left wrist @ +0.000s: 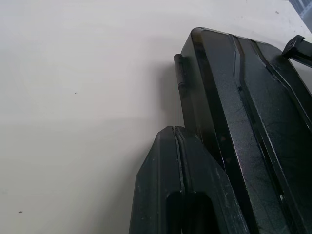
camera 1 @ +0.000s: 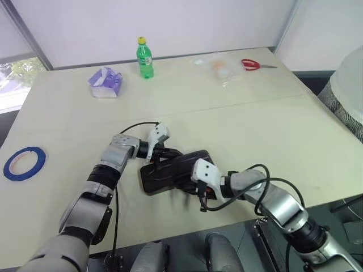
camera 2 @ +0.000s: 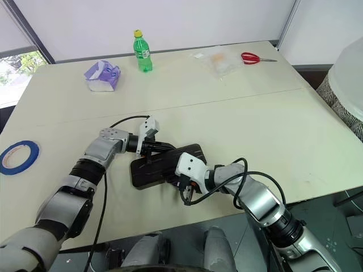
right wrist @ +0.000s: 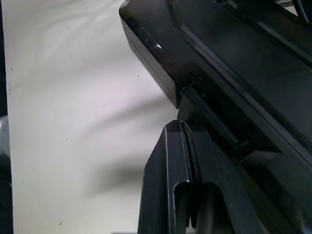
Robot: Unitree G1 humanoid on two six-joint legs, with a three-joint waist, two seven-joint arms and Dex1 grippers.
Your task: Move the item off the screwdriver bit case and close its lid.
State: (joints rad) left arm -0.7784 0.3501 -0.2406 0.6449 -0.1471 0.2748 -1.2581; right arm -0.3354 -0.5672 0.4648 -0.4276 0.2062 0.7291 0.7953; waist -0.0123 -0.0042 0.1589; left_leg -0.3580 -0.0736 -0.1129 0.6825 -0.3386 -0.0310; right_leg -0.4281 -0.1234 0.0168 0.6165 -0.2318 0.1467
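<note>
The screwdriver bit case (camera 1: 173,170) lies in the middle of the table near the front edge, its dark lid (camera 1: 182,161) down flat on the tray. The item, a flat blue ring of tape (camera 1: 24,163), rests on the table far to the left, well apart from the case. My left gripper (camera 1: 170,154) is shut, with its fingertips (left wrist: 178,141) against the case's (left wrist: 253,122) far hinged edge. From the front side my right gripper (camera 1: 190,186) comes in shut, its fingertips (right wrist: 180,129) near the middle of the case's front edge.
At the back of the table stand a green bottle (camera 1: 145,58) and a purple-and-white packet (camera 1: 105,83). A clear plastic bag (camera 1: 222,68) and red-handled scissors (camera 1: 252,64) lie at the back right. A large pale object (camera 1: 349,90) stands off the table's right side.
</note>
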